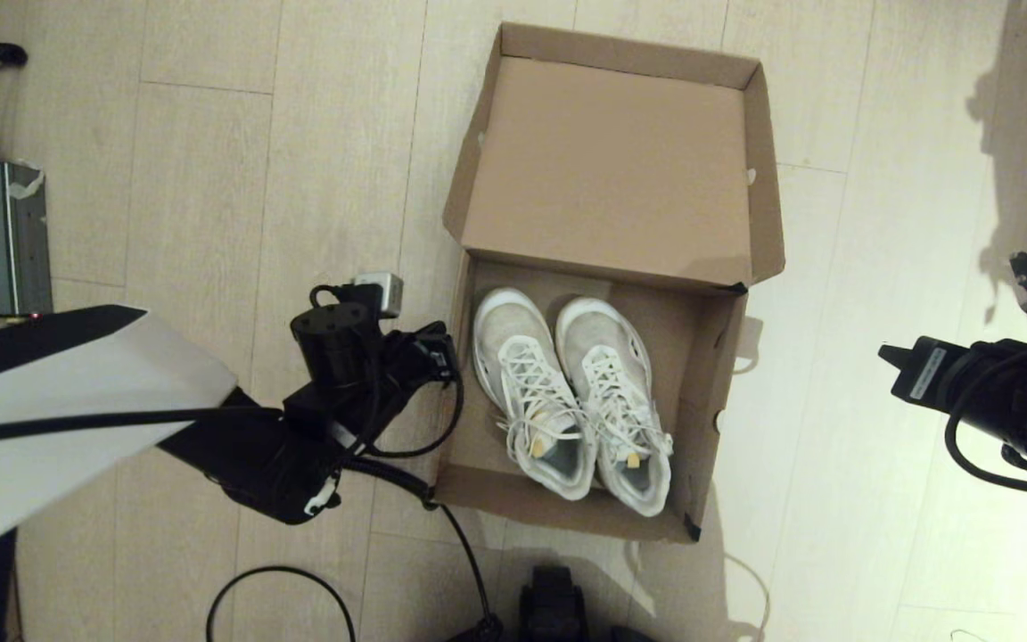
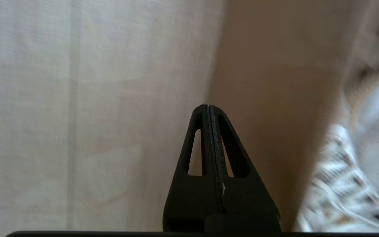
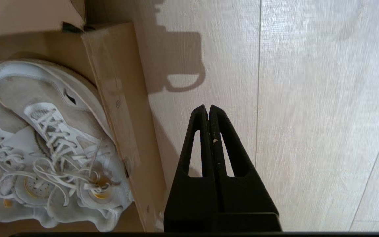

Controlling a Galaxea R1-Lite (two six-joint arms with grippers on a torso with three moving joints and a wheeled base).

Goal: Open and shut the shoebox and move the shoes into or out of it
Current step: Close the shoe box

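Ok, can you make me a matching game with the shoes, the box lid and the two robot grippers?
Things:
1. shoes
2. shoebox lid
3. left gripper
4. right gripper

Where or how:
A. shut, over bare floor, off to the box's right side
B. flipped open, leaning away from the robot
C. side by side inside the box
D. shut, right beside the box's left wall

Pairs: 1-C, 2-B, 3-D, 4-A
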